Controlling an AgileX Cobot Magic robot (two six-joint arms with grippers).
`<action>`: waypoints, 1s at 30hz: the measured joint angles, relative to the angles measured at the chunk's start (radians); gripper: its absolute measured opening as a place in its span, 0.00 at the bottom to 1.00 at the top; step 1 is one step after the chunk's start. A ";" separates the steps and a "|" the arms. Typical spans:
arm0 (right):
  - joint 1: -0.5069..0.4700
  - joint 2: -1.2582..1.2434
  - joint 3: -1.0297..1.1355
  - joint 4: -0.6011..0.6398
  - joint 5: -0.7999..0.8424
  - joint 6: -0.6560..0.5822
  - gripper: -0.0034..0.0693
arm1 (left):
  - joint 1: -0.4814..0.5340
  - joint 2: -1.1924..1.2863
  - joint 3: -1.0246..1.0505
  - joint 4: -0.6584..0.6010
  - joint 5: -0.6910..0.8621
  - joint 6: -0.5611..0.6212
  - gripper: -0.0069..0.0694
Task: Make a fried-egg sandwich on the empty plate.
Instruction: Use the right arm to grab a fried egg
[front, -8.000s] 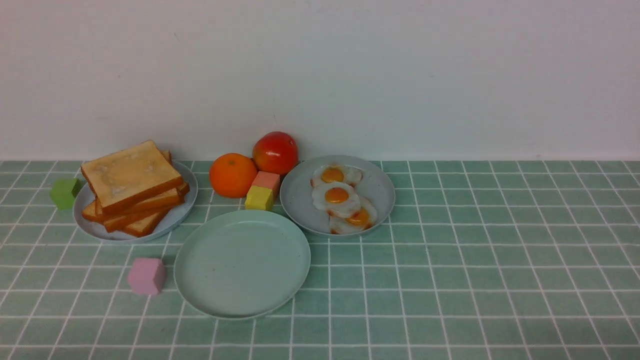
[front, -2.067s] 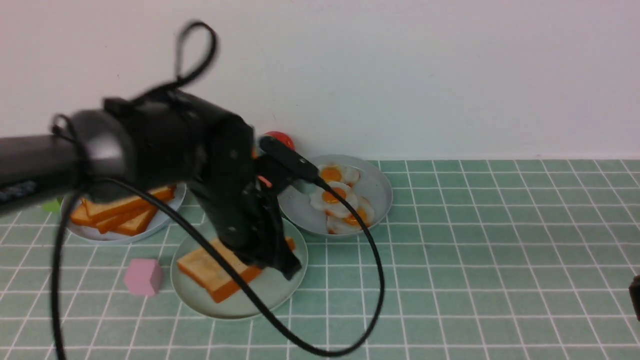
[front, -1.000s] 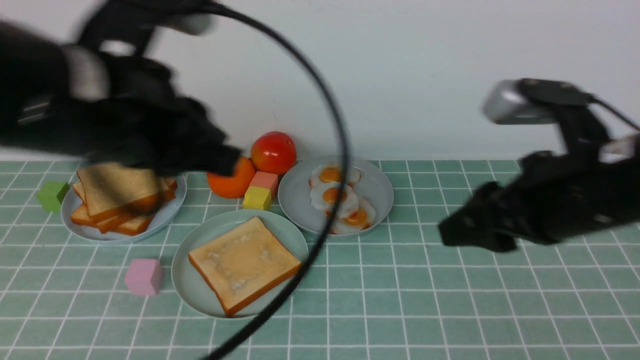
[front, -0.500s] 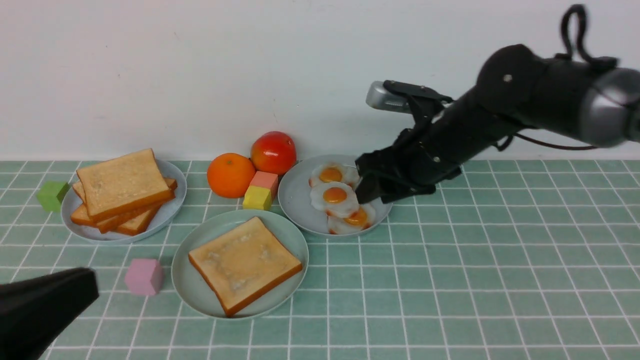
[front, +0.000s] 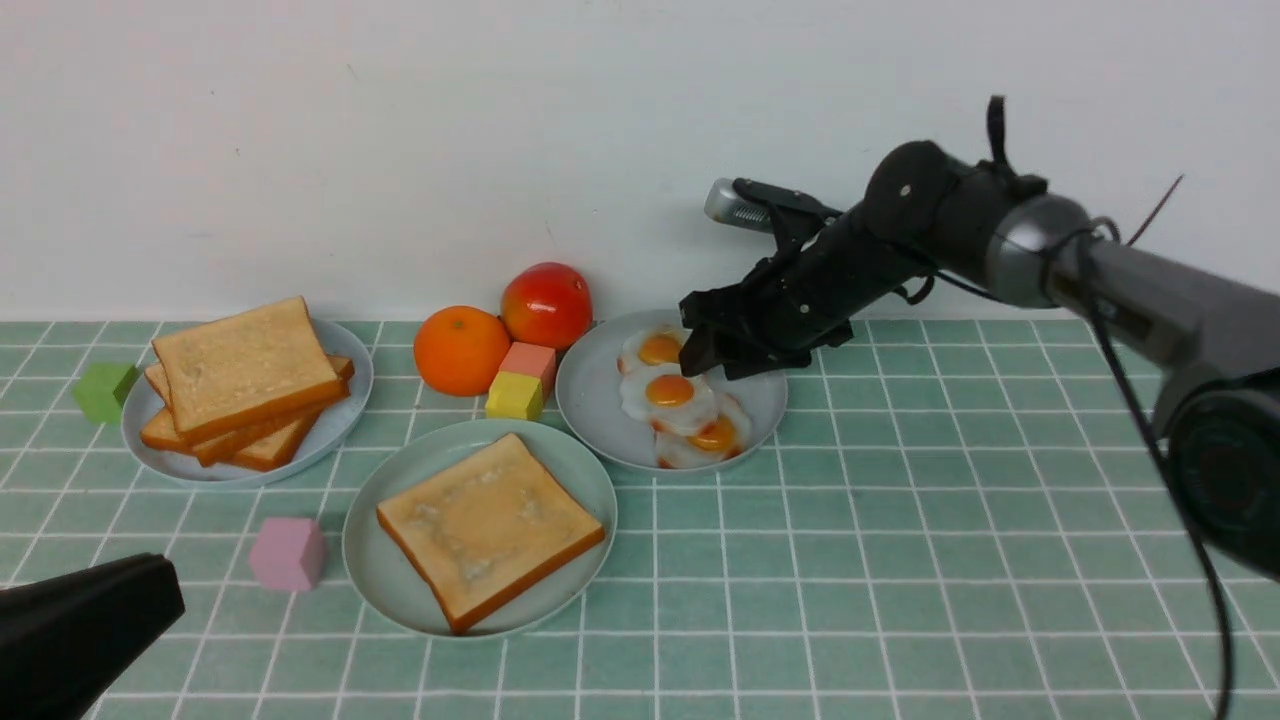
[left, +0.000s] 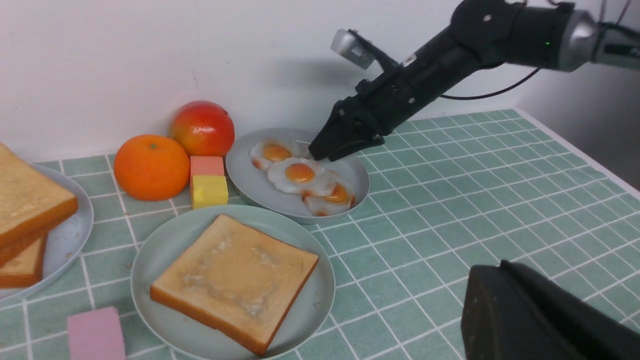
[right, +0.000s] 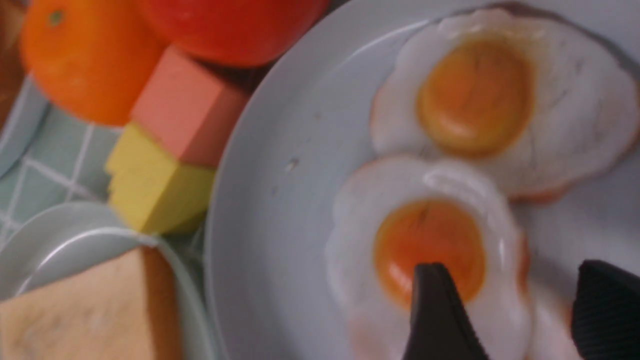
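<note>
One golden toast slice (front: 488, 525) lies flat on the mint-green plate (front: 380, 570), also seen in the left wrist view (left: 232, 280). Three fried eggs overlap on a grey-blue plate (front: 600, 400). My right gripper (front: 705, 362) hangs open just above the middle fried egg (front: 672, 392). In the right wrist view its fingers straddle that egg's (right: 430, 235) edge, gripper (right: 512, 270) holding nothing. My left gripper (front: 150, 590) is shut and empty, high over the near left of the table (left: 480, 280). More toast slices (front: 245, 375) are stacked on a second grey-blue plate (front: 345, 425).
An orange (front: 463, 350) and a red fruit (front: 548, 303) sit by the back wall between the two grey-blue plates. A salmon cube (front: 531, 360) and a yellow cube (front: 517, 396) touch the egg plate's left rim. A pink cube (front: 288, 552) and a green cube (front: 103, 390) lie left.
My left arm has come up into view at the near left corner. My right arm has swung in from the right to just over the eggs, its jaws opening wider.
</note>
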 joint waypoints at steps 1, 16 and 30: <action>0.000 0.015 -0.015 0.000 0.000 -0.001 0.57 | 0.000 0.001 0.000 -0.001 0.000 0.000 0.07; -0.002 0.066 -0.047 0.028 -0.056 -0.023 0.57 | 0.000 0.001 0.000 -0.004 -0.001 0.000 0.07; -0.002 0.075 -0.077 0.059 -0.022 -0.023 0.54 | 0.000 0.001 0.000 -0.005 -0.001 0.000 0.07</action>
